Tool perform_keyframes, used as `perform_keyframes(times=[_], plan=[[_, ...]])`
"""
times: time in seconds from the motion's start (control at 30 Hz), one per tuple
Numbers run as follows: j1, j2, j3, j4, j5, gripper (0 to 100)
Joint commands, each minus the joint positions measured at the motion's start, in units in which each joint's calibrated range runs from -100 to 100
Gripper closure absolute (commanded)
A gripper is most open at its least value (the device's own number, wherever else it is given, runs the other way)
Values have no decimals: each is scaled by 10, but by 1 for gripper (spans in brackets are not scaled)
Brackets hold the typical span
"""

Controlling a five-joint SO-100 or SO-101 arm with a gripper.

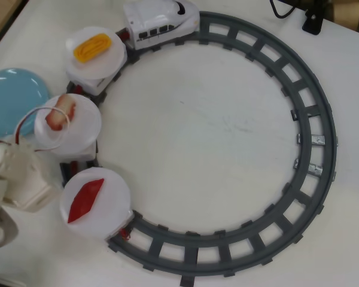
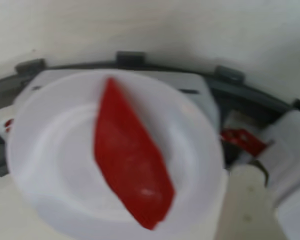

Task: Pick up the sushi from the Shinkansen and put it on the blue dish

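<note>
The red diamond-shaped sushi [image 1: 85, 199] lies flat on the round white plate [image 1: 115, 206] of the last car, at the lower left of the overhead view. The wrist view shows the sushi [image 2: 130, 155] close up and blurred on that plate [image 2: 45, 165]. The white Shinkansen [image 1: 158, 21] stands on the track at the top, pulling three plate cars. The light-blue dish [image 1: 9, 98] lies at the left edge, partly cut off. My gripper [image 1: 33, 179] is a white mass just left of the sushi's plate and below the dish; its jaws cannot be made out.
A yellow-orange ridged piece [image 1: 91, 48] and a red-and-white striped piece [image 1: 60, 113] sit on the other two white plates. The grey circular track [image 1: 314, 119] lies on the white table. A black cable and clamp [image 1: 308, 15] sit at the top right. A white wire [image 1: 27, 122] loops over the dish edge.
</note>
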Motion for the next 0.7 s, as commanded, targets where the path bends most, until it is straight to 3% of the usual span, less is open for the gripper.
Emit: perform_keyframes(times=[0.0,0.2,0.67], plan=[[39,6,-29,8,30,74],[82,8,-20,-5,78,74],[96,147,-83,-43,62,74]])
